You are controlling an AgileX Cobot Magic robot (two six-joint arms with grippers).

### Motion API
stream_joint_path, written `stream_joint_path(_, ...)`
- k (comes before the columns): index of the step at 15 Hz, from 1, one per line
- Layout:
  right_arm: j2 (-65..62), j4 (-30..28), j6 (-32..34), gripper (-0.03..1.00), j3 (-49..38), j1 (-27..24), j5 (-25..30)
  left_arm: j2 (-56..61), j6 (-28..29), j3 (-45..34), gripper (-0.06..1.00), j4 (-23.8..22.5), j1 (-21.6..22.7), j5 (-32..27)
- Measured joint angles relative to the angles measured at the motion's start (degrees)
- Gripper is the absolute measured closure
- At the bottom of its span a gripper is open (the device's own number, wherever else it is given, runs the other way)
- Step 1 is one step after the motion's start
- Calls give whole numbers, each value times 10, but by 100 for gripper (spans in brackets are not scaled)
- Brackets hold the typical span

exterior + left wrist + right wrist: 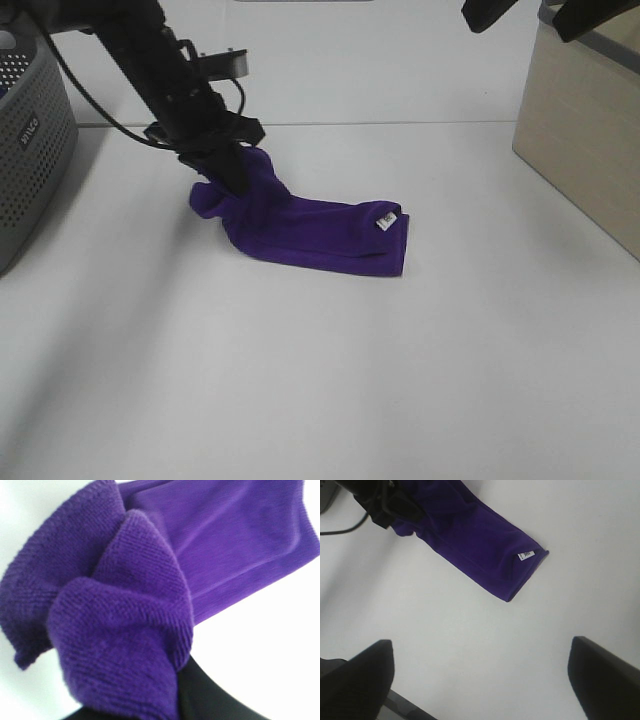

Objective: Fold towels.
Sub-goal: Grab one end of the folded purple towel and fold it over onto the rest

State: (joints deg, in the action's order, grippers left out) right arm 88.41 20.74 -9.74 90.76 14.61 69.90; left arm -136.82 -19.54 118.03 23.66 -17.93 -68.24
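The deep purple towel lies folded in a long strip on the white table, with its small white tag at the right end. My left gripper is shut on the towel's bunched left end and holds it slightly raised. The left wrist view shows the gathered cloth close up. My right gripper is open and empty, high above the table. The right wrist view shows the towel and its tag well away from it.
A grey perforated basket stands at the left edge. A beige box stands at the right. The right arm hangs at the top right of the high view.
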Motion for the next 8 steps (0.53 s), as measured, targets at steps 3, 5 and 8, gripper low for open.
stream_joint_path(3, -7, 0, 0, 6, 0, 0, 0, -24, 2, 40, 90, 6, -45, 14)
stream_joint_path(5, -7, 0, 0, 6, 0, 0, 0, -48, 18, 84, 90, 7, -66, 13)
stream_joint_path(8, -7, 0, 0, 6, 0, 0, 0, -90, 47, 140, 88, 9, -84, 6)
